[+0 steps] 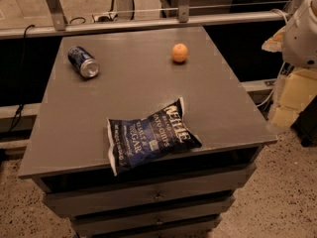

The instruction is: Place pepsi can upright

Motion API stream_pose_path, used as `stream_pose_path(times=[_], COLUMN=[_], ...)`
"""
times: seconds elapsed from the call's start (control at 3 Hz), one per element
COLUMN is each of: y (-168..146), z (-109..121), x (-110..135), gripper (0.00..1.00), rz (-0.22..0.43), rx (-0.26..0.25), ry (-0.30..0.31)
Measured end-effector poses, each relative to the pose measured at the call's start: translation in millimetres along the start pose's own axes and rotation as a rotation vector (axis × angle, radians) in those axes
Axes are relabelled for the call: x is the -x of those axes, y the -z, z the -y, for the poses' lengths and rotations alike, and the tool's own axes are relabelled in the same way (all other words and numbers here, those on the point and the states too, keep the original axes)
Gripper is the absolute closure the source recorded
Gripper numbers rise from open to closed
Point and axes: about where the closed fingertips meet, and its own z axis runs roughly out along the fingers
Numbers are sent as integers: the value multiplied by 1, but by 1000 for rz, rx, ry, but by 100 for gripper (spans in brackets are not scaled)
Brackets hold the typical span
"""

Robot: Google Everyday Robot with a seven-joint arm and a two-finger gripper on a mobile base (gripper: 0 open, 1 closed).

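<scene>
One bag [151, 135], can [83, 62], orange [180, 52] each; jaws right

The pepsi can [83, 62], lying on its side near the far left corner of the table [138, 86], was ringed by bare tabletop. The middle was bounded only by the orange [180, 52] at the far side and the chip bag [151, 135] overhanging the front edge. The gripper [290, 100] was seen beyond the right edge, well apart from all three.

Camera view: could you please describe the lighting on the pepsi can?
Camera view: dim, warm light; the pepsi can, lying at the table's far left, glints on its silver end; the gripper at the right edge looks washed pale.
</scene>
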Motion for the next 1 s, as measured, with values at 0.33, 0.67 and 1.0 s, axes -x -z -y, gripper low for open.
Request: stream_pose_path(times=[0.33,0.67,1.0], y=[0,-16,-43], z=[0,21,59], x=[0,22,70], gripper=[0,0,0], rz=[0,84,189], rx=[0,0,1], ry=[0,-11,-20])
